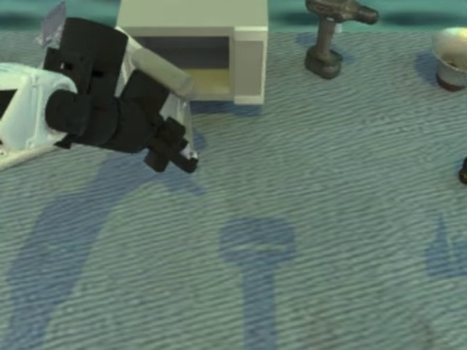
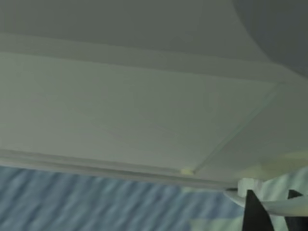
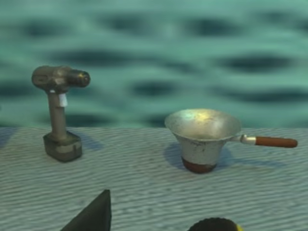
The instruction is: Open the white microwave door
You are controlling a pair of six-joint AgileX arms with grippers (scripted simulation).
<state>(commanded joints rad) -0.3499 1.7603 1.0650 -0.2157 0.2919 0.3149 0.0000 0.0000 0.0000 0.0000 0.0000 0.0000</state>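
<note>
The table (image 1: 306,240) has a blue-grey woven cover and much free room in front and to the right. At its far edge, left of centre, stands the microwave (image 1: 219,18), with its cavity showing and the yellowish floor visible. The door (image 1: 164,73) is already swung out toward the left and front, hinged at the left side, so its long edge now runs away from the oven toward the left arm. The left gripper (image 1: 171,149) is at this door; whether its fingers are closed on the edge I cannot tell, since the arm covers them. I judge that further opening must pull to the left. The right arm is parked off the right side. Far right stand a drill (image 1: 330,33) and a pan (image 1: 452,55).
</note>
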